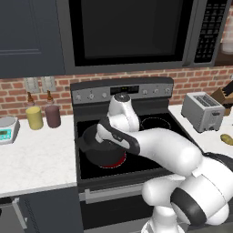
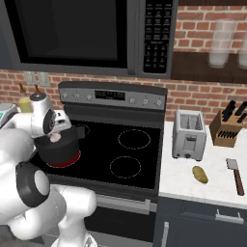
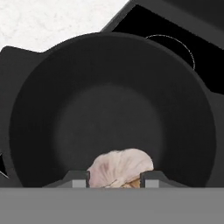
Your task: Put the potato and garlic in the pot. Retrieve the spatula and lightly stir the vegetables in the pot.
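My gripper (image 3: 113,178) is shut on the garlic (image 3: 120,168), a pale pinkish-white bulb held between the two finger tips. It hangs just above the dark, round pot (image 3: 52,109), whose inside holds nothing. In the right base view the garlic (image 2: 56,137) sits at the pot's (image 2: 59,152) rim on the front left burner. The potato (image 2: 199,174), a yellowish-tan lump, lies on the right counter in front of the toaster. The spatula (image 2: 236,173) lies flat to its right. In the left base view my arm covers part of the pot (image 1: 95,152).
A toaster (image 2: 188,134) and a knife block (image 2: 226,127) stand on the right counter. Jars (image 1: 43,116) and a kitchen scale (image 1: 7,129) are on the left counter. A microwave (image 1: 127,32) hangs above the stove (image 2: 137,154).
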You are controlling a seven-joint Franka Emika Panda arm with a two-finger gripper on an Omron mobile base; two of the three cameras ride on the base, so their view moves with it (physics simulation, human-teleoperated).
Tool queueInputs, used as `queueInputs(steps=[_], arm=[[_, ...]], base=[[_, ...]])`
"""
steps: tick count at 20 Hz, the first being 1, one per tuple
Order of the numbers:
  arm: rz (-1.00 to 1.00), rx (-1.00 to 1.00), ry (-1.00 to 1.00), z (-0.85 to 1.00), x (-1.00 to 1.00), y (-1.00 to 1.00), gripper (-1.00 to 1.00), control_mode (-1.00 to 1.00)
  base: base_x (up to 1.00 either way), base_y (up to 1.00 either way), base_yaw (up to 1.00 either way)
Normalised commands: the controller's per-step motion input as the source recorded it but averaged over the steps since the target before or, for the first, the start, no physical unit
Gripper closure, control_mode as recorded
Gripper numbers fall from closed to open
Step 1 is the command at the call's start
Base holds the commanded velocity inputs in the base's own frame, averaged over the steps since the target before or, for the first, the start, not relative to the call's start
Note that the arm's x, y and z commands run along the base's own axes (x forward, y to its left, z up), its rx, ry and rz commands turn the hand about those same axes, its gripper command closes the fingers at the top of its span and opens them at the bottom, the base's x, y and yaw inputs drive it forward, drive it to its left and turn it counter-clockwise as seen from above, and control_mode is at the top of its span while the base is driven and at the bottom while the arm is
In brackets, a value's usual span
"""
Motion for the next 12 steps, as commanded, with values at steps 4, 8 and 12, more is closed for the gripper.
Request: queueInputs(steps=[4, 8, 12], arm=[[0.0, 0.0, 0.1, -0.36, 0.14, 0.1, 1.0, -1.0], [0.0, 0.0, 0.12, -0.24, 0.04, 0.18, 1.0, -1.0], [0.0, 0.0, 0.14, -0.22, 0.0, 0.18, -1.0, -1.0]], base=[[0.0, 0.0, 0.0], [0.0, 0.0, 0.0], [0.0, 0.0, 0.0]])
